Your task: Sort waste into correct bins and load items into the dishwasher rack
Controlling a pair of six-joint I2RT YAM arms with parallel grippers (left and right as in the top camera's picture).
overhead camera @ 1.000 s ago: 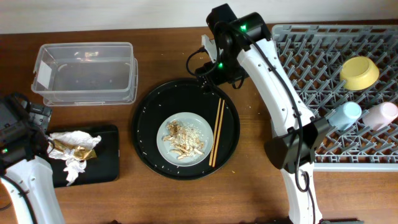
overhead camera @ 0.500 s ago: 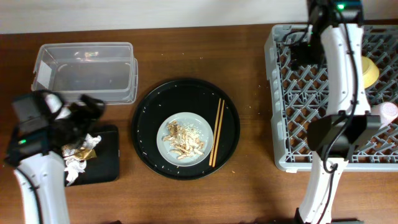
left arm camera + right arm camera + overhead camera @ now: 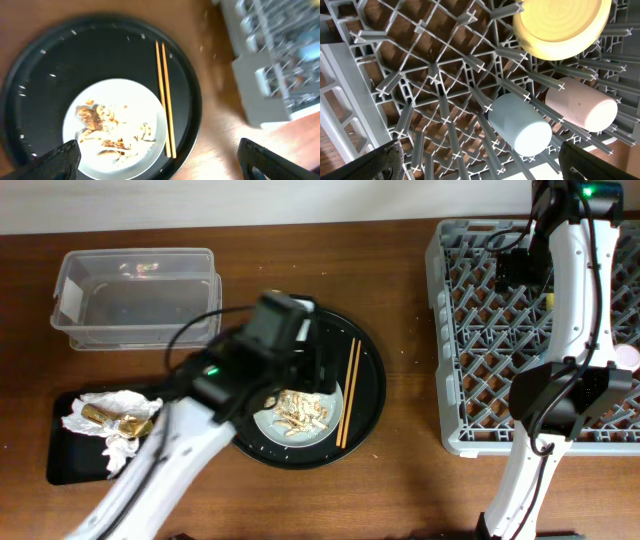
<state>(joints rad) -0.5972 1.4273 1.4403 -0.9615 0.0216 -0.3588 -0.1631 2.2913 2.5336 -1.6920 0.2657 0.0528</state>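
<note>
The pale grey plate (image 3: 300,420) with beige food scraps (image 3: 102,122) sits in the round black tray (image 3: 225,370). The wooden chopsticks (image 3: 348,395) lie beside it, also in the left wrist view (image 3: 165,100). My left gripper (image 3: 315,370) hangs open and empty above the plate (image 3: 117,95). The napkin (image 3: 105,415) and wrapper (image 3: 125,423) lie in the shallow black tray (image 3: 65,465). My right gripper (image 3: 520,270) is open and empty above the rack (image 3: 480,360). The yellow bowl (image 3: 560,25), blue cup (image 3: 520,125) and pink cup (image 3: 580,107) lie in the rack (image 3: 420,75).
The clear tub (image 3: 135,295) stands at the back left with a few crumbs inside. The rack's corner shows in the left wrist view (image 3: 265,55). In the overhead view my right arm hides most of the bowl and cups.
My left arm swung right, from the shallow black tray to above the round tray and plate. My right arm shifted far to the right, over the rack.
</note>
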